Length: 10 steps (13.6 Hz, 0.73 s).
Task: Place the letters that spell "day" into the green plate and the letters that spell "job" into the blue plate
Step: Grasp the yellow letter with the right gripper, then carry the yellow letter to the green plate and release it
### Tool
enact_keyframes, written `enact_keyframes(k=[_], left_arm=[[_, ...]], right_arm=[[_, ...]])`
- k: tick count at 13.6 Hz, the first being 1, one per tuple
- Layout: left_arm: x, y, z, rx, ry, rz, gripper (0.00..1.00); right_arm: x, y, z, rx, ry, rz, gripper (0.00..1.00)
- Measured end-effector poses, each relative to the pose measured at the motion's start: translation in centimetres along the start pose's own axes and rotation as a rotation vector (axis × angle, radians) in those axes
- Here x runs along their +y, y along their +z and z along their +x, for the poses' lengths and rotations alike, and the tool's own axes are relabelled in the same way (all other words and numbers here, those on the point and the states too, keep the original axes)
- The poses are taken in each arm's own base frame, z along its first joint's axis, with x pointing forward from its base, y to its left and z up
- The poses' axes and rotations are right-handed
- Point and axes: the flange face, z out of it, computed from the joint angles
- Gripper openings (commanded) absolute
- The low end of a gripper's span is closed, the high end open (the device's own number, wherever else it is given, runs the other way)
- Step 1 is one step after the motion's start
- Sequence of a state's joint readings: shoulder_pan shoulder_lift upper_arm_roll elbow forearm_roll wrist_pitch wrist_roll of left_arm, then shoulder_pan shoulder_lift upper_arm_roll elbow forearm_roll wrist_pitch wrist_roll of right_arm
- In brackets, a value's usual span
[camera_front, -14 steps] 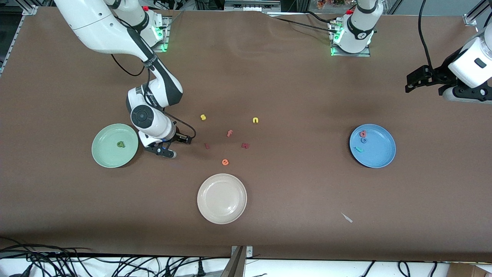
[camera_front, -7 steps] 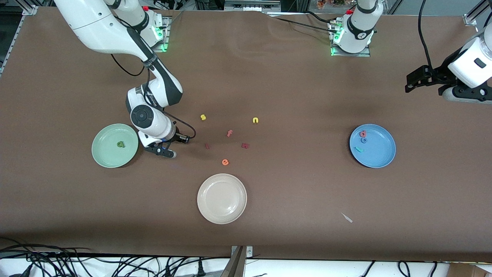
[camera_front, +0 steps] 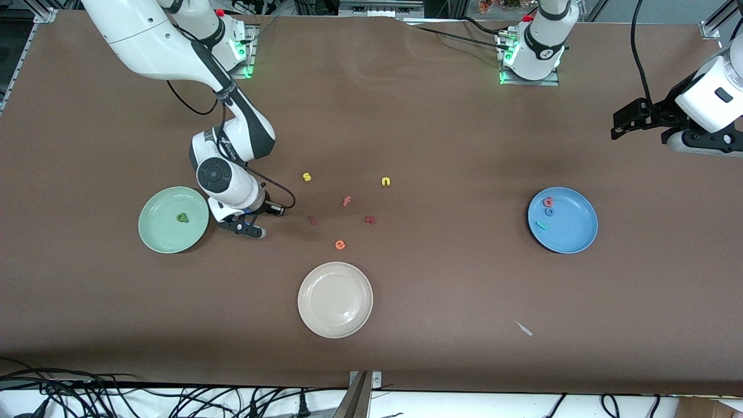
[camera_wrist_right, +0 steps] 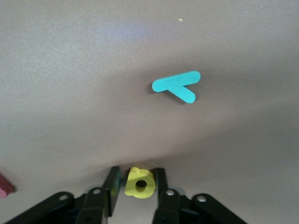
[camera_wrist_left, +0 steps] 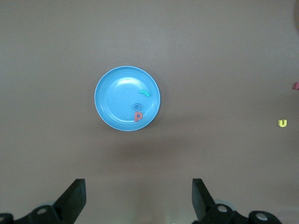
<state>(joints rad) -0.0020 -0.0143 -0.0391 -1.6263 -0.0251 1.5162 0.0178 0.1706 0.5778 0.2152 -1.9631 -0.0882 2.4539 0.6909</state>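
On the brown table point(camera_front: 441, 302), toward the right arm's end: green plate point(camera_front: 157, 238), holding the olive-green d point(camera_front: 182, 217). Just beside that plate, toward the table's middle: right gripper point(camera_wrist_right: 138, 184), low at the tabletop, fingers closing around the yellow a point(camera_wrist_right: 139, 182). Teal y point(camera_wrist_right: 177, 86) lies flat on the table close to that gripper, touching nothing; it does not show in the front view.

Toward the left arm's end: blue plate point(camera_front: 572, 232), holding the red-orange b point(camera_front: 548, 201), the blue o point(camera_front: 549, 212) and the teal j point(camera_front: 542, 226), the b and o just beside each other, the j slightly apart and nearer the front camera.

Left gripper point(camera_wrist_left: 138, 198): waits high over the table at its own end, fingers wide apart and holding nothing, its wrist camera looking down on the blue plate.

Mid-table, loose: yellow s point(camera_front: 307, 176), yellow n point(camera_front: 385, 182), orange f point(camera_front: 346, 201), orange e point(camera_front: 340, 245), two small dark-red letters point(camera_front: 370, 219). Nearest the front camera: cream-white plate point(camera_front: 313, 313).
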Motion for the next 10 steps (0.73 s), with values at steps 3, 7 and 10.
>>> enact_keyframes(k=[3,7,10], left_arm=[[0.01,0.03,-0.04,-0.004,0.0,0.0,1.0],[0.02,0.07,-0.08,-0.008,0.0,0.0,1.0],[0.08,0.07,-0.08,-0.008,0.002,0.0,1.0]], right_arm=[[0.02,-0.01,-0.01,-0.001,-0.003,-0.001,0.24],[0.02,-0.05,-0.02,-0.001,-0.014,-0.002,0.17],[-0.06,-0.14,0.04,0.0,-0.025,-0.001,0.16]])
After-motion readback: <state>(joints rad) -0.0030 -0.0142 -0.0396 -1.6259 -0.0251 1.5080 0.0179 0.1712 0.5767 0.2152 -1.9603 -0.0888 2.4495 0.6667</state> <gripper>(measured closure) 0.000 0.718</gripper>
